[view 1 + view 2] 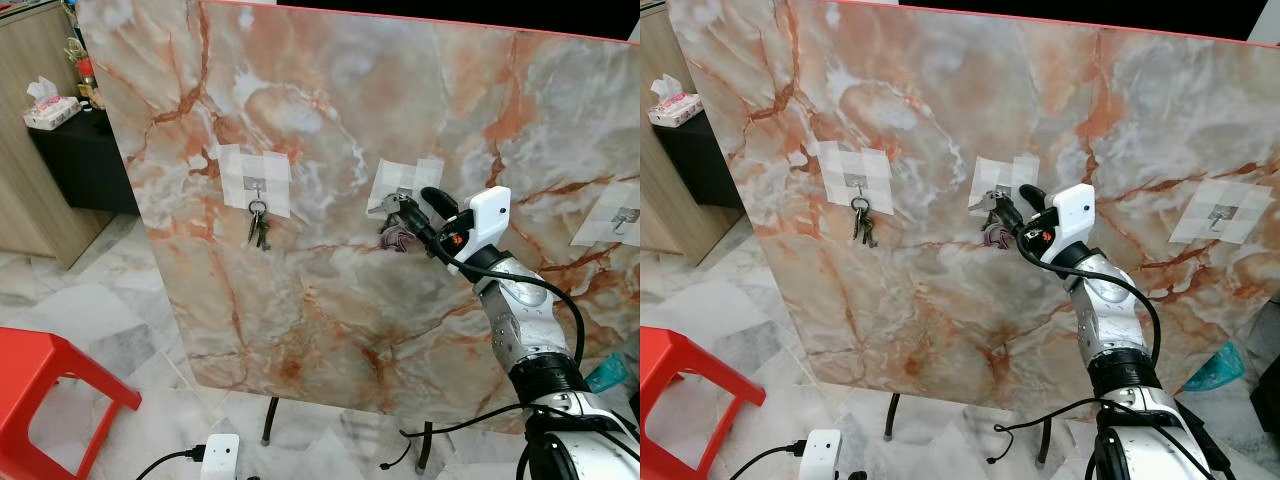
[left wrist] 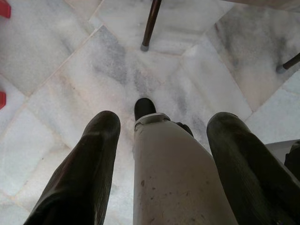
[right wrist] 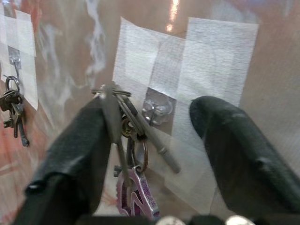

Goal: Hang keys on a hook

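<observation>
While the right gripper (image 3: 150, 136) is reaching up to the middle hook (image 3: 157, 108) on the marble board (image 1: 330, 320), its fingers are standing apart, and the keys (image 3: 129, 136) are hanging against the inner side of one finger (image 3: 77, 150), just beside the hook. Whether the ring is already sitting on the hook is hard to tell; the bunch with its purple tag (image 3: 136, 197) is dangling right in front of it. Judging from this, the hanging is nearly done or just done, and what is remaining is to check that the ring is catching and to draw the arm back without dragging the bunch off.

Toward the board's left edge, another bunch (image 1: 258, 225) is already hanging from a taped hook (image 1: 256, 185), and near the right edge a third hook (image 1: 625, 218) is standing bare. Nothing is blocking the middle hook except the gripper's own fingers crowding it.

A red stool (image 1: 55, 385) is sitting on the floor (image 2: 70, 70) at lower left, and a tissue box (image 1: 50, 108) is resting on a dark cabinet (image 1: 85, 160). The left gripper (image 2: 161, 154) is hanging idle over the floor, fingers apart and holding nothing.
</observation>
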### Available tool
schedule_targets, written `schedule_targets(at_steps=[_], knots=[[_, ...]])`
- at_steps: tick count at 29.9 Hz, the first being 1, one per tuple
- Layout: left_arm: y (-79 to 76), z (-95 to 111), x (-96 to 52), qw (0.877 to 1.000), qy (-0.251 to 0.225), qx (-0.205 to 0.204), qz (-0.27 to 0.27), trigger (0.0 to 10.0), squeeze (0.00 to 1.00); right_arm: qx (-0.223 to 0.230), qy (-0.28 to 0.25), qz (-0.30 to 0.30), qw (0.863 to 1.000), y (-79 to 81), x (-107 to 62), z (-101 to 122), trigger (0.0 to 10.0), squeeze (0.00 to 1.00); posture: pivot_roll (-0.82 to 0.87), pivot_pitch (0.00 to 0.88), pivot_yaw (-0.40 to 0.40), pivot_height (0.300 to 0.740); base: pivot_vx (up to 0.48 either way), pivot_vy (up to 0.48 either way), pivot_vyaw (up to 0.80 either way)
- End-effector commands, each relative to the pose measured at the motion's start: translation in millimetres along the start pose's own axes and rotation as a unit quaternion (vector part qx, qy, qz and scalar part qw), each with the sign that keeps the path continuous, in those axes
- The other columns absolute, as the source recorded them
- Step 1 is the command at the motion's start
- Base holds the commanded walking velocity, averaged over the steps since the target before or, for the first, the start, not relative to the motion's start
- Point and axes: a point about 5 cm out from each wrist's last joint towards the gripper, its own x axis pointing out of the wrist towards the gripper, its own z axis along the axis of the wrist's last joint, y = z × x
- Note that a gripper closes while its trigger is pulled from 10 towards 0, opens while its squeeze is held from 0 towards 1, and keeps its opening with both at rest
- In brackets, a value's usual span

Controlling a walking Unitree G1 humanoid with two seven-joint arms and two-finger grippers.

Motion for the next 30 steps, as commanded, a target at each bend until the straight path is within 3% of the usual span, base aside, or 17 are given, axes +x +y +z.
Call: schedule_targets(at_steps=[1, 8, 9, 10, 11, 12, 19, 22, 30], knots=[[-2.6, -11.4, -1.7, 1.0, 0.021, 0.005, -0.004, 10.0, 0.0, -0.007, -0.02, -0.083, 0.996, -28.0, -5.2, 16.4, 10.0, 0.95, 0.0, 0.007, -0.088, 0.74, 0.0, 0.0, 0.0], [-2.8, -11.5, -1.7, 1.0, 0.021, 0.005, -0.004, 10.0, 0.0, 0.015, -0.037, -0.105, 0.994, -35.0, -6.4, 21.0, 10.0, 0.9, 0.0, 0.007, -0.087, 0.74, 0.0, 0.0, 0.0], [-2.7, -11.5, -1.7, 1.0, 0.021, 0.005, -0.004, 10.0, 0.0, 0.018, -0.039, -0.106, 0.993, -35.6, -6.3, 21.9, 10.0, 0.44, 0.0, 0.007, -0.087, 0.74, 0.0, 0.0, 0.0], [-2.7, -11.5, -1.7, 1.0, 0.021, 0.005, -0.004, 10.0, 0.0, 0.021, -0.042, -0.107, 0.993, -36.0, -6.4, 22.6, 10.0, 0.31, 0.0, 0.008, -0.087, 0.74, 0.0, 0.0, 0.0], [-2.7, -11.6, -1.7, 1.0, 0.021, 0.005, -0.004, 10.0, 0.0, 0.023, -0.043, -0.108, 0.993, -36.3, -6.4, 23.0, 10.0, 0.31, 0.0, 0.008, -0.087, 0.74, 0.0, 0.0, 0.0], [-2.7, -11.6, -1.7, 1.0, 0.021, 0.005, -0.004, 10.0, 0.0, 0.023, -0.044, -0.108, 0.993, -36.5, -6.4, 23.1, 10.0, 0.0, 0.0, 0.008, -0.087, 0.74, 0.0, 0.0, 0.0], [-2.7, -11.5, -1.7, 1.0, 0.021, 0.007, -0.004, 10.0, 0.0, -0.007, -0.041, -0.137, 0.99, -40.2, -8.1, 24.6, 10.0, 0.0, 0.0, 0.008, -0.087, 0.74, 0.0, 0.0, 0.0], [-2.7, -11.5, -1.7, 1.0, 0.021, 0.007, -0.004, 10.0, 0.0, 0.0, -0.049, -0.14, 0.989, -40.2, -8.5, 27.0, 10.0, 0.0, 0.0, 0.008, -0.087, 0.74, 0.0, 0.0, 0.0], [-2.6, -11.4, -1.7, 1.0, 0.021, 0.009, -0.003, 10.0, 0.0, -0.001, -0.046, -0.077, 0.996, -25.1, -8.4, 26.1, 10.0, 0.0, 0.0, 0.008, -0.085, 0.74, 0.0, 0.0, 0.0]])
